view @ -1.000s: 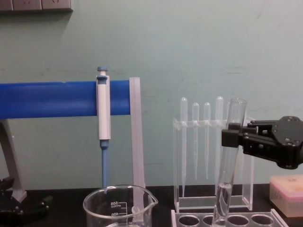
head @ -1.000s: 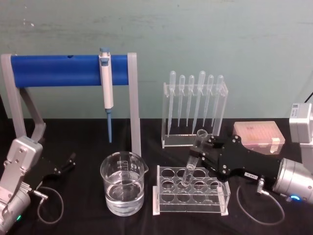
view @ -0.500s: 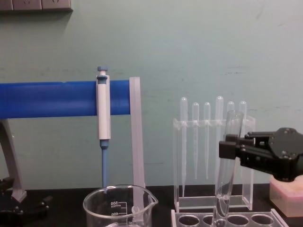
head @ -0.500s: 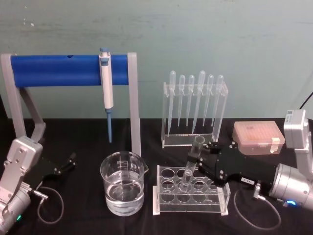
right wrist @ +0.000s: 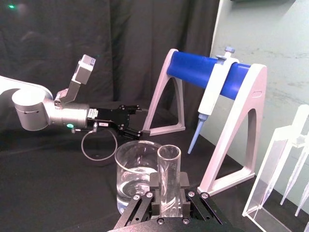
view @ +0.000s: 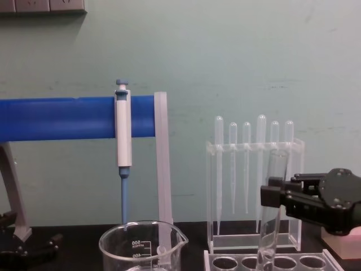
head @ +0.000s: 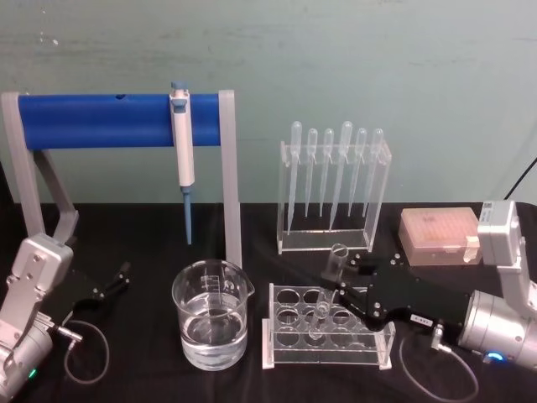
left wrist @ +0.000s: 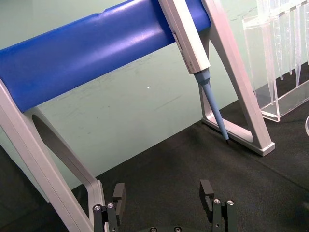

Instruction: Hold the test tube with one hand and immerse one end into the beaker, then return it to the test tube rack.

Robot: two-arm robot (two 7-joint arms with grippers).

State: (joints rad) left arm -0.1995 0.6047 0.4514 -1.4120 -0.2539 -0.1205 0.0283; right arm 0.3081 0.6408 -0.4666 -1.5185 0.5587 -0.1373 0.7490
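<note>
The clear test tube [head: 336, 259] stands nearly upright, leaning slightly, with its round bottom down in a hole of the clear tube rack [head: 369, 346]. My right gripper [head: 337, 283] is shut on the tube's upper half, just below the open rim. From the chest the tube [view: 276, 166] rises out of the rack with the right gripper [view: 274, 195] clamped around it. The right wrist view looks along the tube [right wrist: 168, 174] toward the beaker [right wrist: 137, 176]. The beaker [head: 211, 315], part full of water, stands left of the rack. My left gripper [head: 117, 278] rests open at the far left.
A blue-barred stand [head: 117, 119] holding a pipettor [head: 182, 143] stands behind the beaker. A clear rack of plastic pipettes [head: 334, 180] is behind the tube rack. A pink tip box [head: 440, 237] sits at the back right. A black cloth covers the table.
My right gripper has come down with the test tube, lowering its bottom deeper into the rack hole. The left arm has not moved.
</note>
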